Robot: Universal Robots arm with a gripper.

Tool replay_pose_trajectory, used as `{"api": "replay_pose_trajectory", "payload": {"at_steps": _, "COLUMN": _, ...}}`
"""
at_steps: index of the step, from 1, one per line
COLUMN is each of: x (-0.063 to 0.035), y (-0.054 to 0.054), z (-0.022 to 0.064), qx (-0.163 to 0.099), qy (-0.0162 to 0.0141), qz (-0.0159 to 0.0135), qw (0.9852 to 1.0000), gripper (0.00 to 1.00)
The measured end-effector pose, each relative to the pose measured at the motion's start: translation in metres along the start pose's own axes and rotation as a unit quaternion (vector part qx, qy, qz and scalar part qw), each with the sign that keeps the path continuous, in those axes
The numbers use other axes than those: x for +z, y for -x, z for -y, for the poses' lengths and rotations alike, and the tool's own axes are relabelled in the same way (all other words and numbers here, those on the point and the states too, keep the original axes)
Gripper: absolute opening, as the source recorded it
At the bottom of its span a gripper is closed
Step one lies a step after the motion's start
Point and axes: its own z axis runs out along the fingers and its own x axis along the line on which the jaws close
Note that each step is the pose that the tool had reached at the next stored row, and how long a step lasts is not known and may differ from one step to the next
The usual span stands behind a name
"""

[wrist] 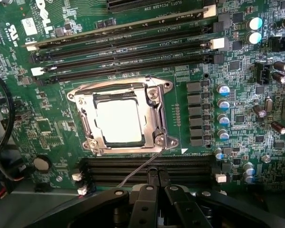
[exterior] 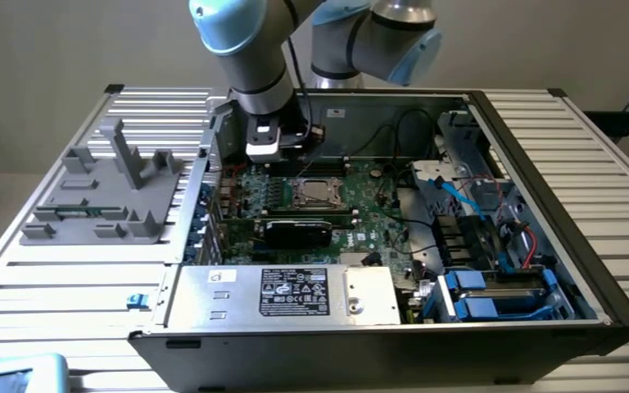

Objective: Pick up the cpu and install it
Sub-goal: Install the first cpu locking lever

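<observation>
one pincer [wrist: 157, 175] closed, holding nothing | cpu [wrist: 118, 121] lies inside socket frame [wrist: 154, 114]

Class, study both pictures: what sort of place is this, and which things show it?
Probably a robotics lab bench for computer assembly: a robot arm reaches into an open computer case lying on a slatted metal table.

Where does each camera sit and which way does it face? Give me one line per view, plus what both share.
Exterior view: off the arm, raised, looking down into the open computer case; the arm reaches in from the far side.
Wrist view: on the wrist, facing the motherboard close up; the shut claw shows in the foreground.
Shared: the cpu lying in its socket, and the motherboard around it.
</observation>
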Motion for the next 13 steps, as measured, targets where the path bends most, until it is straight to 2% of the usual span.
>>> {"api": "replay_pose_trajectory", "payload": {"at_steps": 13, "x": 0.0065, "y": 0.0045, "z": -0.0031, "qx": 0.003, "qy": -0.0007, "qz": -0.0007, "qw": 1.0, "gripper": 0.11}}
